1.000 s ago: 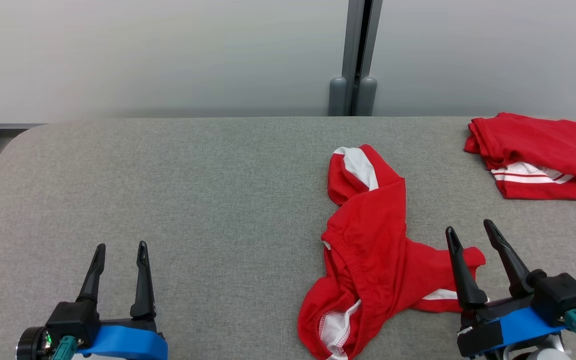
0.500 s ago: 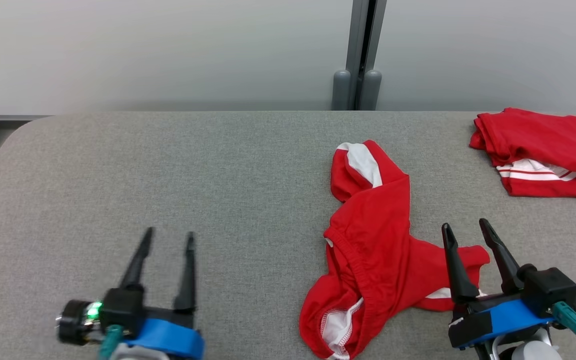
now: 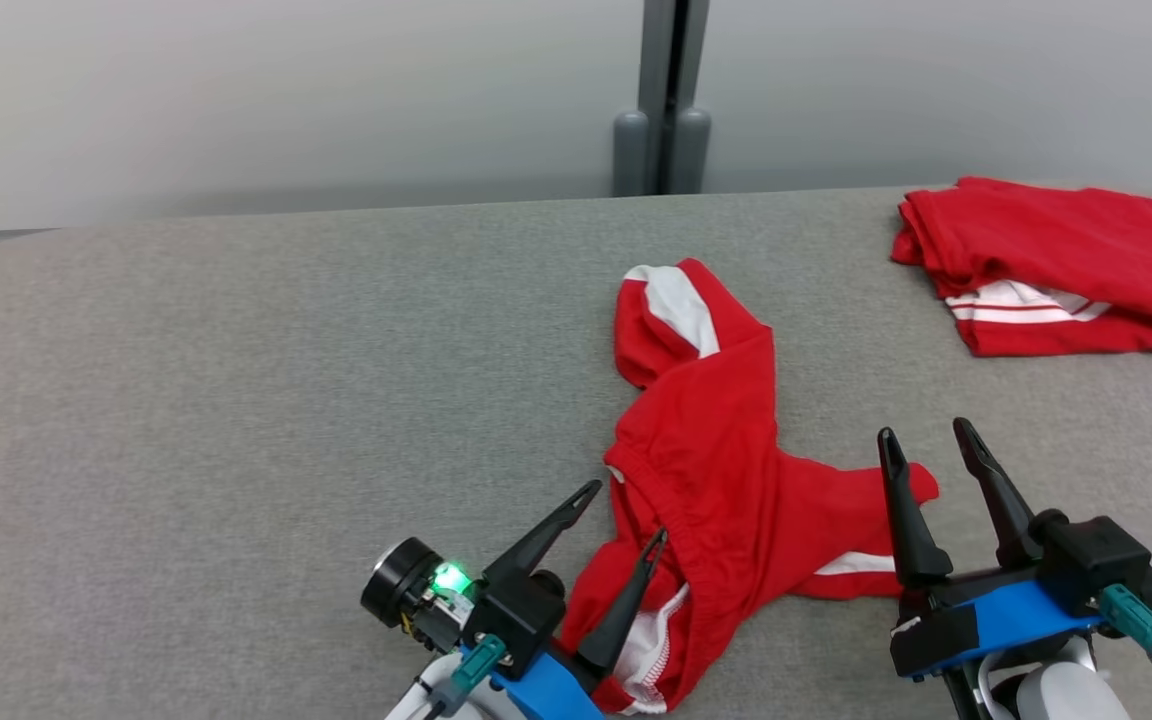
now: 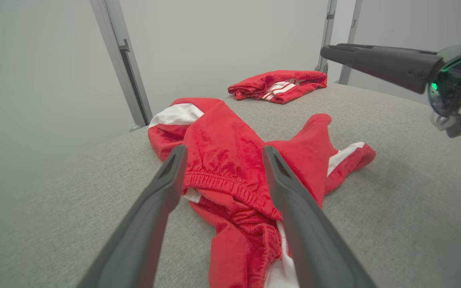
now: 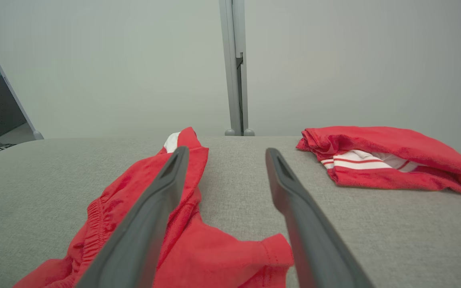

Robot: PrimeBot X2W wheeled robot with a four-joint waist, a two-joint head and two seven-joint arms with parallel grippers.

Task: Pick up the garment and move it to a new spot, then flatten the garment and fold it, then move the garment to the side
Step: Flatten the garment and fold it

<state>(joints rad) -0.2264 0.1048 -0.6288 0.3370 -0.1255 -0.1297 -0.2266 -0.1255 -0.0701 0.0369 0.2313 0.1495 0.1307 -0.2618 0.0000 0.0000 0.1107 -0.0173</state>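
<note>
**A:** What does the head view give you?

**B:** Your crumpled red garment with white panels (image 3: 726, 470) lies on the grey fabric-covered bench (image 3: 236, 400), right of centre. Your left claw (image 3: 624, 512) was far off at the lower left a second ago. It now sits at the garment's near edge, fingers apart, one tip over the red cloth. Your right claw (image 3: 922, 430) stands by the garment's right-hand end as before, also spread. The camera itself has shifted a little. A folded red garment with white stripes (image 3: 1046, 260) rests at the far right.

**A:** And the left wrist view?

**B:** You look along spread fingers flanking the elastic waistband (image 4: 230, 186). Whether they touch it, I cannot tell.

**A:** The right wrist view?

**B:** Your fingers are apart, with grey bench showing between them. The left one crosses the crumpled garment, and the folded one lies ahead to the right.
</note>
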